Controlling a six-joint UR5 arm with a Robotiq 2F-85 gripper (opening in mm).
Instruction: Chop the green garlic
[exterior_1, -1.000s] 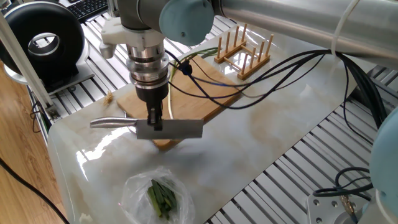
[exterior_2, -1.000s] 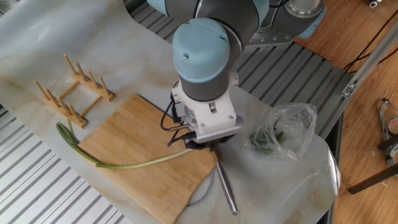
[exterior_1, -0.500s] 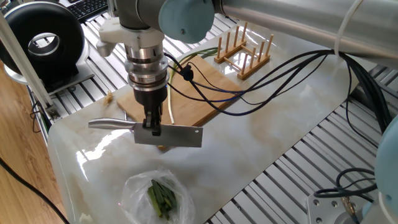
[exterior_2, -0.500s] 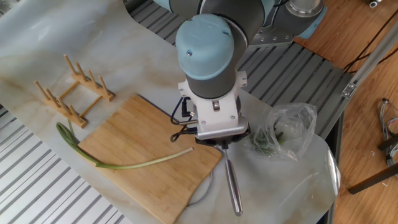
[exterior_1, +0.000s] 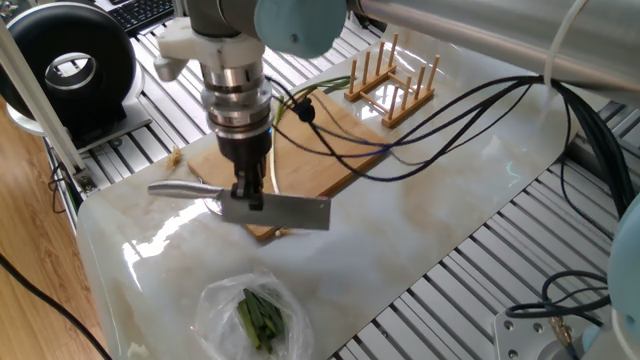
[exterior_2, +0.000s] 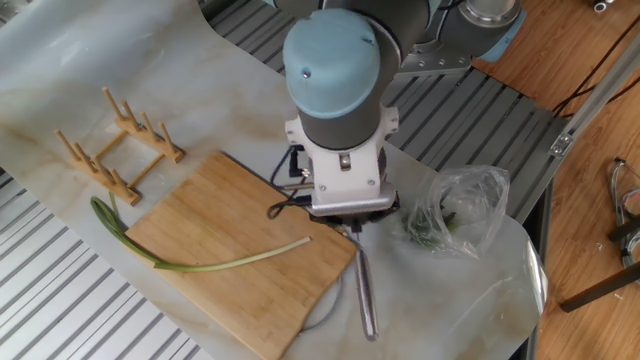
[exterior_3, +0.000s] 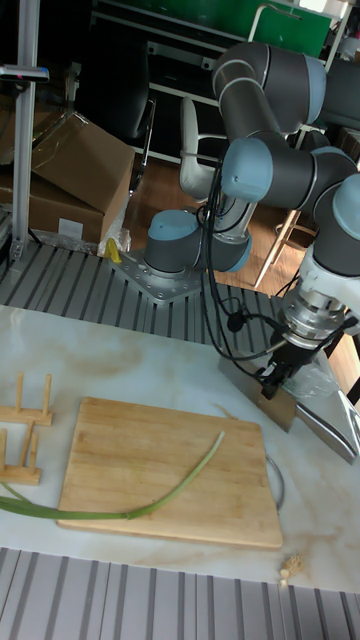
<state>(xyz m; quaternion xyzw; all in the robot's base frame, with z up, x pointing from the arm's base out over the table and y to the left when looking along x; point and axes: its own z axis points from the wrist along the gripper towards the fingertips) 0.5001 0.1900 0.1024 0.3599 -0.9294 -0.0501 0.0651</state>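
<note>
Currently, your two-finger gripper (exterior_1: 246, 196) is clamping a steel cleaver (exterior_1: 275, 210) beside the bamboo cutting board (exterior_2: 235, 250); the long, uncut green garlic stalk (exterior_2: 215, 264) is lying across that board. Next, you are likely carrying the blade over it.

We can read no text, label, brand, number or sign in any of the views. The cardboard boxes (exterior_3: 70, 165) in the tall fixed view carry a pale sticker, but whatever is printed on it is too small for us to make out, and the keyboard (exterior_1: 140, 12) at the top of one fixed view shows only blurred keys. The arm's casings, the wooden board and the bench bear no legible marking that we can see.
</note>
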